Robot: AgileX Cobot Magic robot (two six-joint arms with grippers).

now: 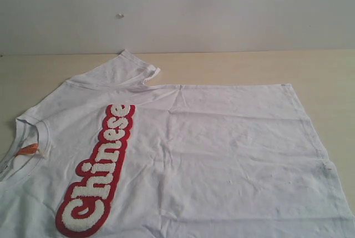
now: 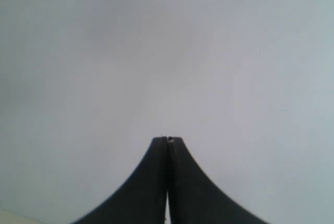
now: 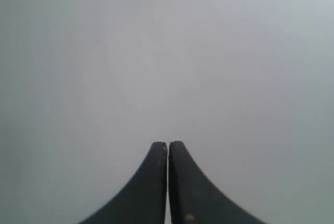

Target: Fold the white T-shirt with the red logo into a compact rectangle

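Note:
The white T-shirt lies spread flat on the table in the exterior view, collar at the left, hem at the right. Its red logo with white "Chinese" letters runs along the chest. An orange neck tag shows inside the collar. One sleeve points toward the back wall. Neither arm appears in the exterior view. My left gripper is shut with nothing between its fingers, facing a plain grey surface. My right gripper is likewise shut and empty, also facing plain grey.
The pale wooden table shows bare behind the shirt and at the right. A white wall stands behind the table. The shirt runs past the lower edge of the exterior view.

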